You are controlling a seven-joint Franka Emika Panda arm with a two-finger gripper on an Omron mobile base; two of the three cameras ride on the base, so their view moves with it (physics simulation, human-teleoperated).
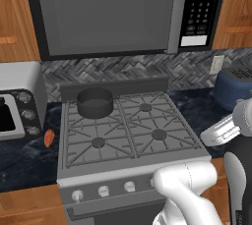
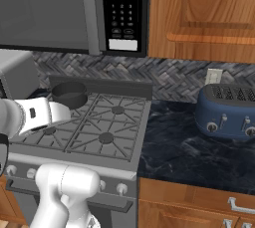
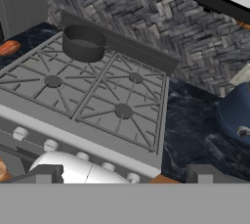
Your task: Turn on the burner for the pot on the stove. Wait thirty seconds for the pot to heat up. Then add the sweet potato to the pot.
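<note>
With its fingers [image 3: 125, 175] standing wide apart and empty, the arm is hovering before the stove [image 1: 132, 166], and it should be aiming for the knob matching the back-left burner where the pot [image 1: 95, 102] is sitting, while the sweet potato [image 1: 48, 138] is lying on the desk [image 1: 22, 162] just left of the stove.

Smooth glossy white arm [image 1: 189, 184] of rounded, bulbous shells, cut by thin seam lines. Dark grey-black joint segment [image 1: 238, 184] at the edge of the left base view. Two small, blocky dark-grey fingertips [image 3: 41, 174].
</note>
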